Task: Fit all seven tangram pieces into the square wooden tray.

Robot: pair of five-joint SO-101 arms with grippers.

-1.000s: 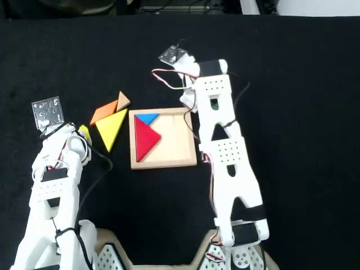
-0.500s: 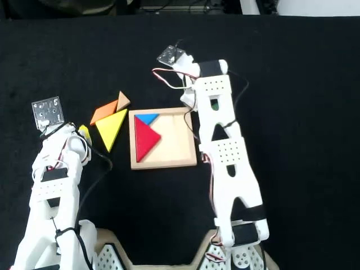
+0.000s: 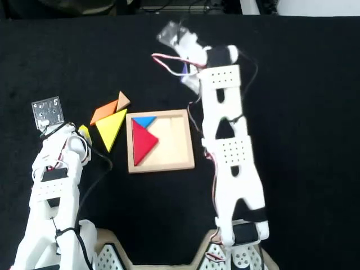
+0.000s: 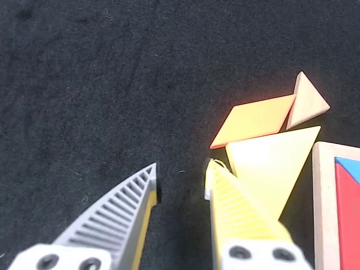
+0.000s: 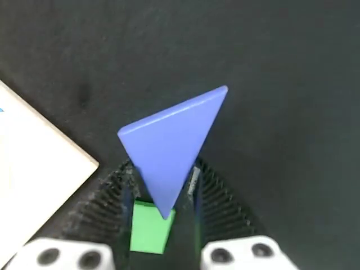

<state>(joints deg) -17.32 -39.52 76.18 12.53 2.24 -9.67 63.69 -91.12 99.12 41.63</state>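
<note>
Left gripper [image 4: 180, 175]: fingers spread, empty, beside yellow triangle [image 4: 273, 163] on cloth. Tray [image 3: 171, 147] holds red triangle [image 3: 142, 140], blue triangle [image 3: 145, 120]. Right gripper [image 5: 163, 183] clamps violet triangle [image 5: 171, 143], off tray's far corner. Judged: placing step; next, align piece, lower into free tray space

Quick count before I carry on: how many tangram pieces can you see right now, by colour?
Red large triangle, in the square wooden tray: 1
Light blue small triangle, in the tray: 1
Yellow large triangle: 1
Orange parallelogram: 1
Pale wood small triangle: 1
Violet-blue triangle, in the right gripper: 1
Green piece, shape unclear: 1
Total: 7
</note>
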